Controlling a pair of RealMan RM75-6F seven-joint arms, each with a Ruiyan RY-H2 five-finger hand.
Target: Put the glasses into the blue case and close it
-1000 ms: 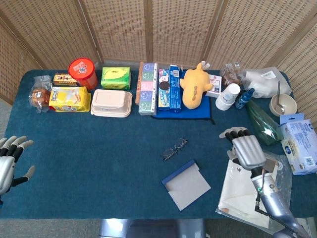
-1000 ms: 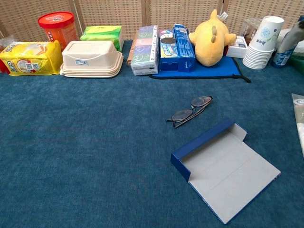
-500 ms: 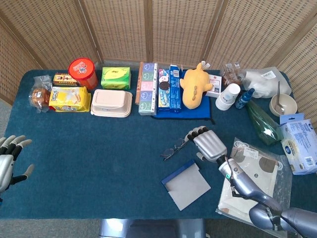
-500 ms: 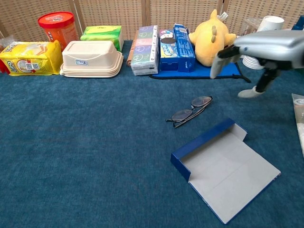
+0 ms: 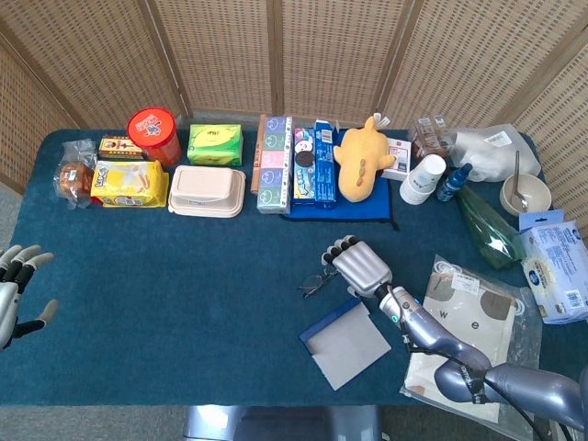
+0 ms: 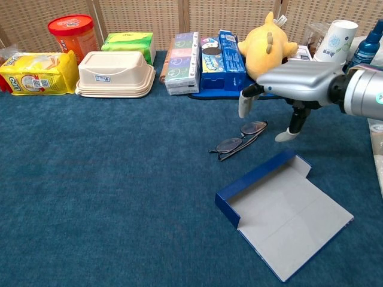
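Nearest the robot, the blue case (image 6: 284, 221) lies opened flat on the blue worktop (image 6: 108, 179), its grey inside facing up and its blue wall on the far-left edge; in the head view the same case (image 5: 344, 342) sits near the front edge. Just beyond it the glasses (image 6: 240, 138) rest folded on the cloth, apart from the case and not held; the right robot hand (image 6: 287, 89) hangs above their right end with its fingers (image 6: 243, 106) spread and pointing down, holding nothing, though whether a fingertip touches the frame seems unclear from either camera; in the head view this robot hand (image 5: 360, 266) covers part of the glasses (image 5: 317, 281). At the left edge of the head view the left robot hand (image 5: 14, 294) hangs over the worktop's left side, fingers apart and empty. To the right lies a clear plastic bag (image 5: 469, 335). Along the far side stand a yellow snack pack (image 6: 36, 73), a red tub (image 6: 73, 36), a cream lunch box (image 6: 115, 73), a green packet (image 6: 128, 43), a yellow plush toy (image 6: 265, 49) and stacked paper cups (image 6: 338, 37).
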